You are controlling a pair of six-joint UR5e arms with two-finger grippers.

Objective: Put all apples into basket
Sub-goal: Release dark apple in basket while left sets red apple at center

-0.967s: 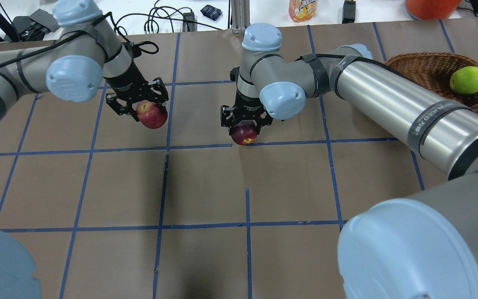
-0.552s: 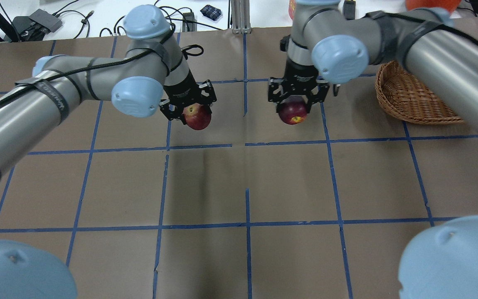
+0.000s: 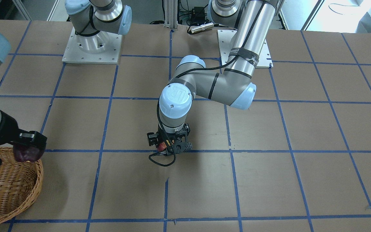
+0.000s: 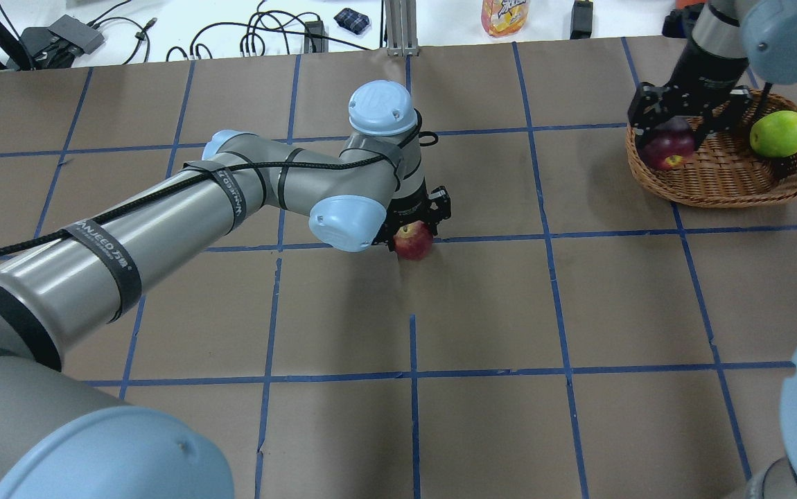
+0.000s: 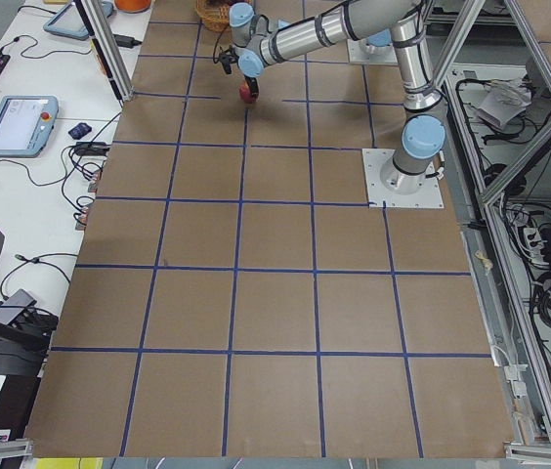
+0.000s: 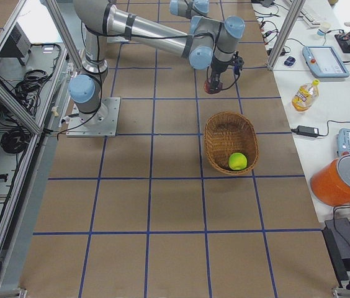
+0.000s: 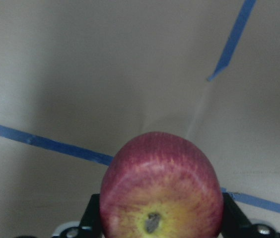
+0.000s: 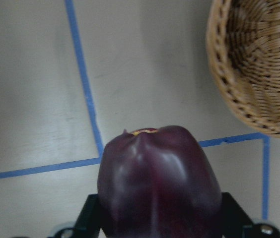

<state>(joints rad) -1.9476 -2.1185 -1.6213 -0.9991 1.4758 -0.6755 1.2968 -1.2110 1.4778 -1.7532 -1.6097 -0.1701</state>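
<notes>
Clamped in the left gripper (image 4: 416,224): the red apple (image 4: 413,241), jaws set wide against its two sides, near the middle of the tabletop (image 4: 482,312). Held low there, beside a crossing of the blue tape lines (image 4: 482,238); touching the surface or just above it, cannot tell. Fills the lower middle of the left wrist view, stem pit and yellowish blush turned toward the lens, a black finger showing at either side. Gripped in the right gripper (image 4: 674,133), over at the robot's right end of the tabletop: the purple apple (image 4: 667,148), jaws shut on its flanks, wrist pointing down. Sits, seen from overhead, above the basket (image 4: 731,190), over the inner wall at the end nearest the tabletop's middle; seen from the front-facing view, about level with the braided rim at that same end. Held clear of the wicker. Takes up the lower middle of the right wrist view, with the basket's rim in the upper right corner. Lying loose inside the basket toward its other end, well apart from the purple one: the green apple (image 4: 778,133), touched by neither gripper. Beyond the tabletop's far edge, on a white bench: black cables (image 4: 267,38) and a bottle (image 4: 506,15) with an orange label.
</notes>
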